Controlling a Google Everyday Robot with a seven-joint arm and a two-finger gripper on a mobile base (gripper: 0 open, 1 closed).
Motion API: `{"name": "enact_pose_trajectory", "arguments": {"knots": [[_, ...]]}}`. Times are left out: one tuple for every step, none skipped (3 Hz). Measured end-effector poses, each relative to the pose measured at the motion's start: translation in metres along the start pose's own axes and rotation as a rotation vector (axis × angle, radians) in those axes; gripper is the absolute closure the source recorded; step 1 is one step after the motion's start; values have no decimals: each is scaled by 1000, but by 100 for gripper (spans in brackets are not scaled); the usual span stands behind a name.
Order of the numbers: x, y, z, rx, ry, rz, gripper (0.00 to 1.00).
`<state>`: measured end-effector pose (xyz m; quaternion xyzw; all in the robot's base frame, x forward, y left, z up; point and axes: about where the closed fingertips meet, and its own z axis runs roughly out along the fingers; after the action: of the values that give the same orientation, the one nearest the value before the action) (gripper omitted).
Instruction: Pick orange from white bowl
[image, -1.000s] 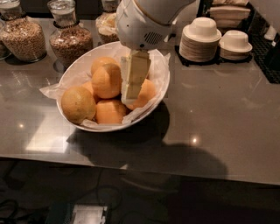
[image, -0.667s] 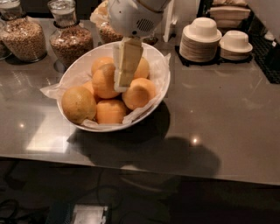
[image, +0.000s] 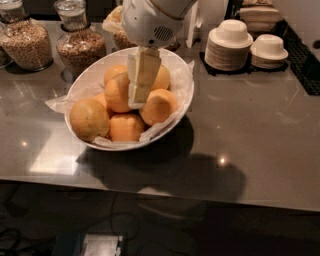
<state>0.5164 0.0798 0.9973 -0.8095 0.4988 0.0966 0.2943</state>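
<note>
The white bowl (image: 181, 95), lined with crinkled white paper, stands on the grey counter and holds several oranges. One orange (image: 159, 106) lies at the right, one (image: 118, 93) in the middle, one (image: 126, 128) at the front, and others show behind. A duller yellowish fruit (image: 89, 119) lies at the bowl's left. My gripper (image: 138, 100) hangs at a slant from a white wrist over the middle of the bowl. Its tip sits between the middle orange and the right orange, just above them. It holds nothing that I can see.
Two glass jars of grain (image: 27, 42) (image: 80, 46) stand behind the bowl at the left. Stacks of small white bowls (image: 229, 44) (image: 269, 49) stand at the back right. The counter's front edge (image: 160, 192) runs below the bowl.
The gripper has moved left, from the right side of the bowl to over its middle. The right orange, partly hidden before, now shows more. The fruit has not moved.
</note>
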Motion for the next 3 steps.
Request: {"name": "enact_pose_trajectory", "arguments": {"knots": [[6,8,25,-38,-57,35,0],[11,11,42,-56,-101,66,0],[17,10,53,-54,-135,103,0]]}}
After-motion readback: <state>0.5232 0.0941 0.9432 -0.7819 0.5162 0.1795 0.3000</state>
